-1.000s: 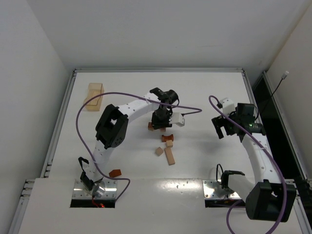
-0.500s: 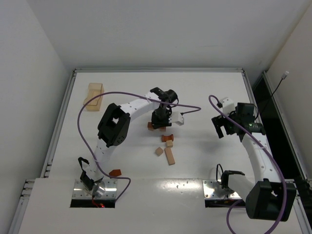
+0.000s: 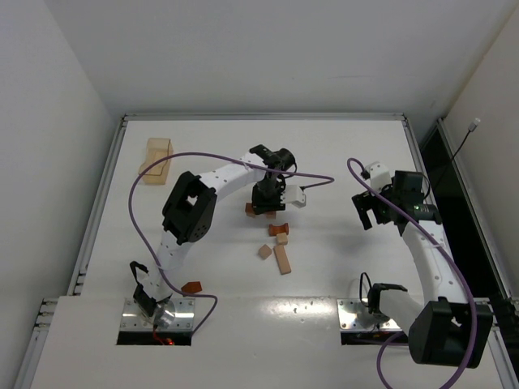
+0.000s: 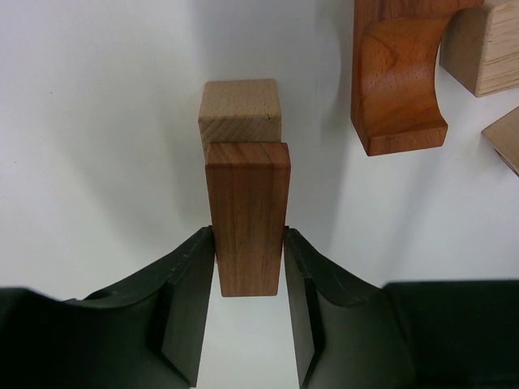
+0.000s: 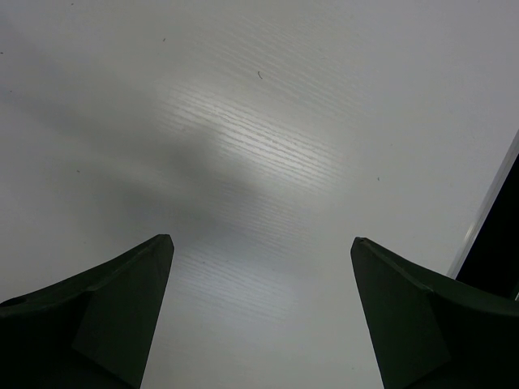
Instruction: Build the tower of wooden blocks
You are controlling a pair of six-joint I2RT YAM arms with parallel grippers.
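In the left wrist view a reddish-brown bar [image 4: 247, 219] sits between the jaws of my left gripper [image 4: 249, 279], which press on both its sides. The bar's far end meets a pale tan cube [image 4: 240, 112]. From above, the left gripper [image 3: 264, 209] points down at mid-table and hides most of that pair. Loose blocks lie just in front: a reddish arch piece [image 3: 280, 229], a small pale block [image 3: 282, 239], a pale cube [image 3: 264, 252] and a long pale bar [image 3: 281, 259]. My right gripper [image 3: 369, 212] hovers open over bare table [image 5: 259, 121], holding nothing.
A larger pale wooden tray-like piece [image 3: 156, 160] stands at the back left. One reddish block [image 3: 191, 287] lies near the left arm's base. The arch piece [image 4: 397, 89] and a pale block [image 4: 486, 49] sit close to the right of the left gripper. A purple cable loops over both arms.
The left arm's elbow has shifted slightly to the right and its gripper has settled a touch. The loose blocks and the right arm have stayed put.
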